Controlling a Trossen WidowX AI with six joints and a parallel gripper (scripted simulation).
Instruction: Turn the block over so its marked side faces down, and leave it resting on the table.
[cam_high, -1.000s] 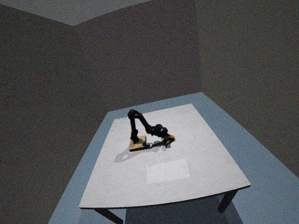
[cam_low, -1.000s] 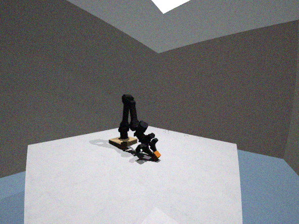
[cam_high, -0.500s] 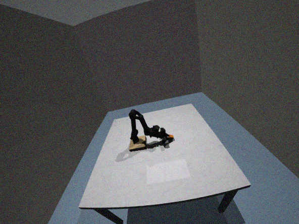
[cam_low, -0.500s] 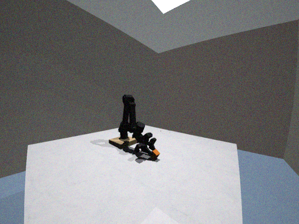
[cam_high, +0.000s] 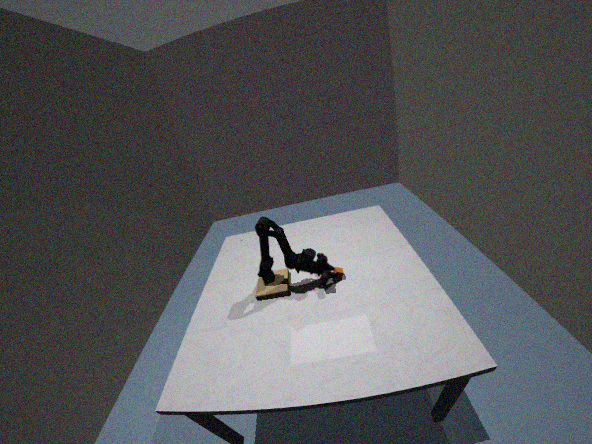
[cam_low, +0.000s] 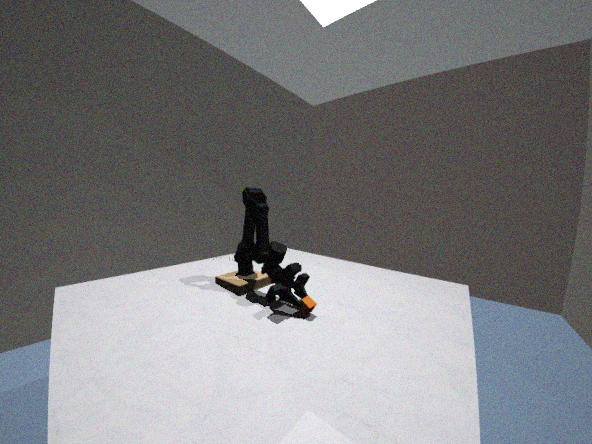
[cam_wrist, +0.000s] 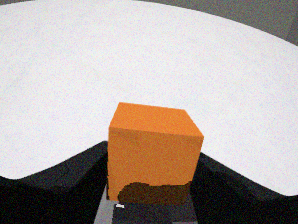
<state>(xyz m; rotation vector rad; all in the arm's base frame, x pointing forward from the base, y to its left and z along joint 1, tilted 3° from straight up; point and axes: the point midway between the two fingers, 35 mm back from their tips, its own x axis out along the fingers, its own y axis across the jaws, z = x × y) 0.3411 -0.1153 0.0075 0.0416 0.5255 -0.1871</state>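
Note:
The orange block (cam_high: 339, 271) (cam_low: 309, 303) (cam_wrist: 152, 157) is between the two black fingers of my gripper (cam_high: 337, 274) (cam_low: 304, 304) (cam_wrist: 150, 154), which is shut on it. In the exterior view the block looks tilted, with its shadow close beneath it. It is low over the table (cam_high: 240, 370) (cam_low: 150, 380) (cam_wrist: 65, 75); whether its lower edge touches cannot be told. In the wrist view two plain orange faces show, with a dark patch low on the nearer one. No marking can be made out; the other faces are hidden.
The arm's wooden base (cam_high: 272, 293) (cam_low: 231, 282) stands on the table behind the gripper. The arm's upper links rise above the base and bend down to the block. A brighter rectangular patch (cam_high: 332, 340) shows on the table top towards its front edge in the top view.

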